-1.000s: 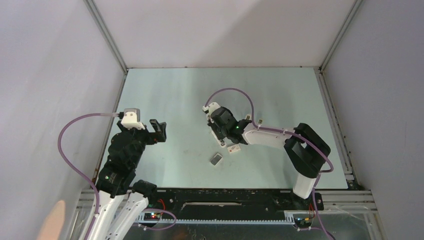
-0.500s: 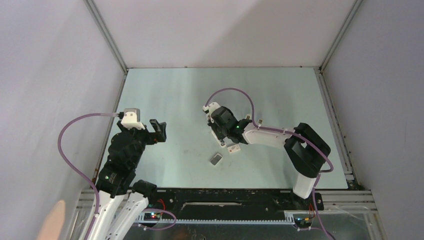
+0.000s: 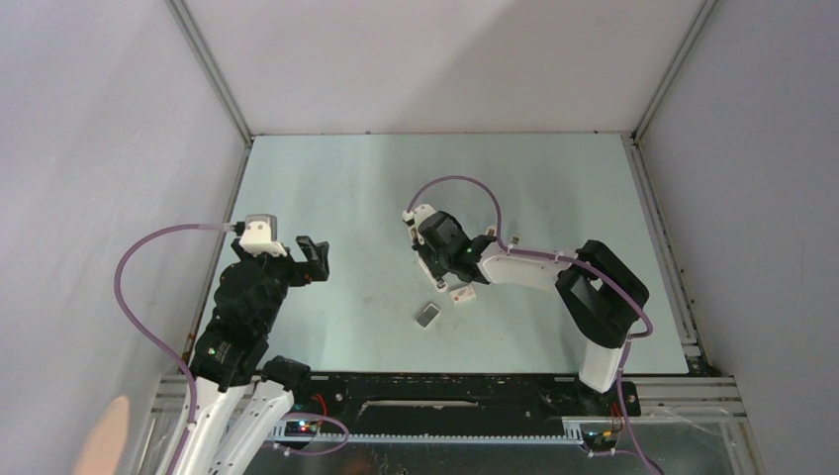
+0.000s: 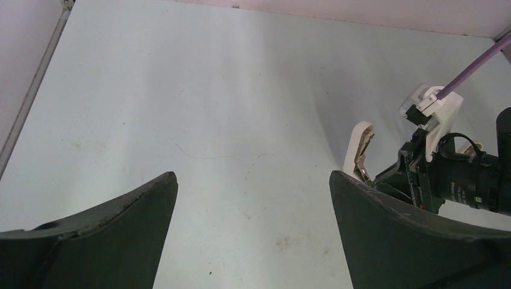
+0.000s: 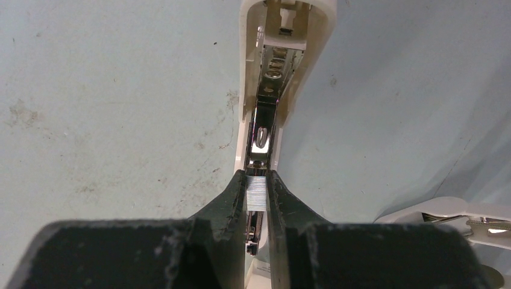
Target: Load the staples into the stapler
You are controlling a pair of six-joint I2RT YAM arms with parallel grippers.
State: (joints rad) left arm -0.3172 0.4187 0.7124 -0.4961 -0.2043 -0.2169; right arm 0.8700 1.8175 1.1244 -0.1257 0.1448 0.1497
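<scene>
The right gripper (image 5: 257, 183) has shifted only slightly, its jaws pinched shut on the staples (image 5: 257, 195) directly over the open stapler (image 5: 269, 78) beneath them, so seating looks near; the left gripper (image 4: 253, 241) hangs wide open, empty.

**Premises:** a robotics laboratory test cell, neither domestic nor commercial.

**Grounds:**
- The table (image 3: 346, 178) is pale green and stained. Plain white panels (image 3: 435, 59) set in bare aluminium posts (image 3: 210, 71) box in its far, left and right sides.
- The left arm (image 3: 242, 317) and right arm (image 3: 534, 269) stand at the table's near edge. They end in two-finger tools, the left gripper (image 4: 251, 180) and the right gripper (image 5: 257, 194).
- A purple cable (image 3: 203, 228) loops off the table's left edge.
- An exposed circuit board (image 3: 302, 427) with lit indicators sits by a toothed metal rail (image 3: 445, 436) in front of the table's near edge.
</scene>
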